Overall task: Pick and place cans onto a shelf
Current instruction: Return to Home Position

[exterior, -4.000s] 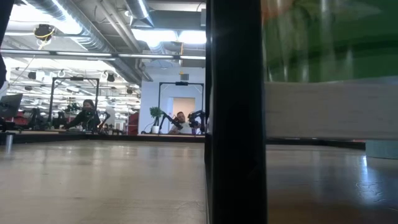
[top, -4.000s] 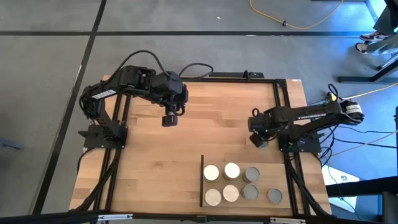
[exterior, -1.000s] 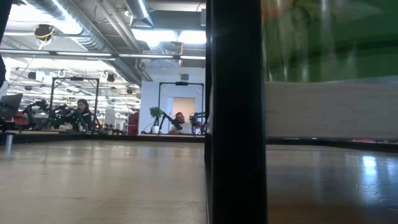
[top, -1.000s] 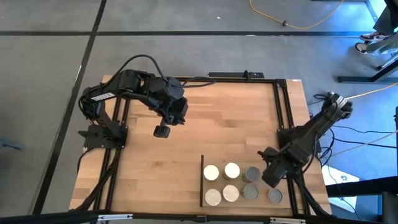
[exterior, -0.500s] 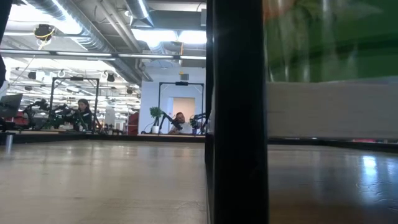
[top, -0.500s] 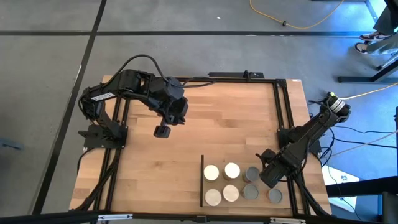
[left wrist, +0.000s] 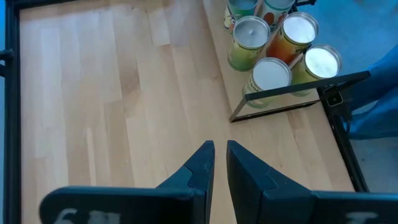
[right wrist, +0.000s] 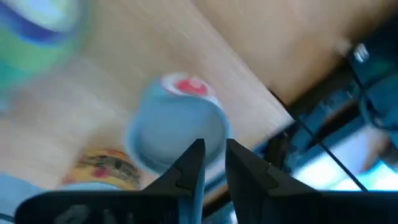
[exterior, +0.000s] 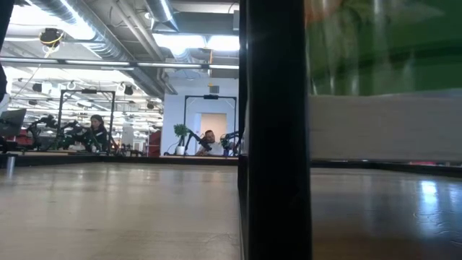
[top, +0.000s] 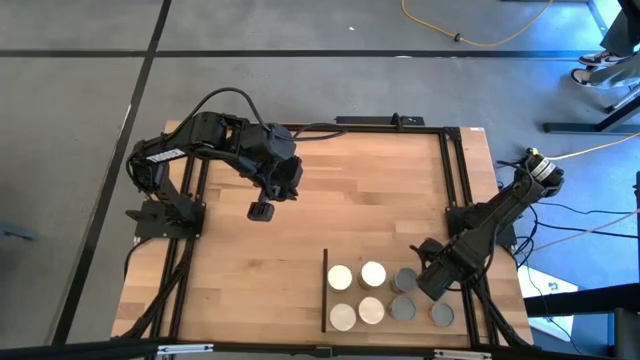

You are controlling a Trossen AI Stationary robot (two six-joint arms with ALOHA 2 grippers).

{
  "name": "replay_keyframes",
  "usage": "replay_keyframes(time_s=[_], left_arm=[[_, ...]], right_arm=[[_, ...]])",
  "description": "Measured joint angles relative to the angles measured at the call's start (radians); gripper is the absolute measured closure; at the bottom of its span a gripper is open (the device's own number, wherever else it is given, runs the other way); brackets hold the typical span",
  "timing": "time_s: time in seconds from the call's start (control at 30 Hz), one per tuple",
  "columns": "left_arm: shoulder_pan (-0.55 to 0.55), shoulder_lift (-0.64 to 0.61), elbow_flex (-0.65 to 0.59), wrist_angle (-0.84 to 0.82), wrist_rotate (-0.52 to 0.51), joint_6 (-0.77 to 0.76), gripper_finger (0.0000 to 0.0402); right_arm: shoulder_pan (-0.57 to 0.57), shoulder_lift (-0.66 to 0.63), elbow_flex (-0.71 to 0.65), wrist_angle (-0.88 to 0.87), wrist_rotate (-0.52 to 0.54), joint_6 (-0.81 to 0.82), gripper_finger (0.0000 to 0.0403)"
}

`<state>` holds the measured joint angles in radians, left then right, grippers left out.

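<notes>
Several cans with white, cream or grey tops stand upright in two rows on the shelf, a light-wood panel at the table's near right with a black strip on its left edge. My right gripper points down over the shelf's right part, its fingers a narrow gap apart. Just beyond its fingertips a grey-topped can with a red label stands upright on the wood; my gripper hides it in the high view. My left gripper hangs shut over the table's middle left, holding nothing. My right gripper comes from above and stands right at the red-labelled can's top rim. One finger overlaps the can in the right wrist view. Whether it touches the can, I cannot tell.
Black frame rails run along the table's right and far edges, close behind my right arm. A can with a yellow label stands beside the red-labelled one. In the low view a black post and a blurred green can fill the right half.
My right gripper has moved toward the table's near edge, at about the same height. The cans seen in the high view have kept their places.
</notes>
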<state>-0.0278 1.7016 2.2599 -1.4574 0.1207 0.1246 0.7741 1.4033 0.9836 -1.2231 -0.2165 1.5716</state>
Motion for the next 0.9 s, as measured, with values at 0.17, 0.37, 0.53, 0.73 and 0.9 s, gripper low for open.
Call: replay_keyframes(time_s=[0.17, 0.37, 0.53, 0.73, 0.9], left_arm=[[0.0, 0.0, 0.0, 0.0, -0.001, 0.014, 0.0365], [0.0, -0.026, 0.001, 0.0, -0.001, 0.016, 0.0365], [0.0, -0.039, 0.001, 0.013, 0.0, -0.028, 0.0365], [0.0, -0.042, 0.001, 0.017, 0.0, -0.017, 0.0365], [0.0, -0.042, 0.001, 0.016, -0.021, -0.014, 0.0365]], right_arm=[[-0.018, -0.029, 0.087, -0.022, 0.111, -0.077, 0.0338], [-0.028, -0.058, 0.261, -0.126, 0.319, -0.134, 0.0338], [-0.028, -0.068, 0.412, -0.21, 0.416, -0.189, 0.0338], [-0.034, -0.067, 0.51, -0.267, 0.499, -0.235, 0.0376], [-0.04, -0.067, 0.514, -0.276, 0.512, -0.246, 0.0394]])
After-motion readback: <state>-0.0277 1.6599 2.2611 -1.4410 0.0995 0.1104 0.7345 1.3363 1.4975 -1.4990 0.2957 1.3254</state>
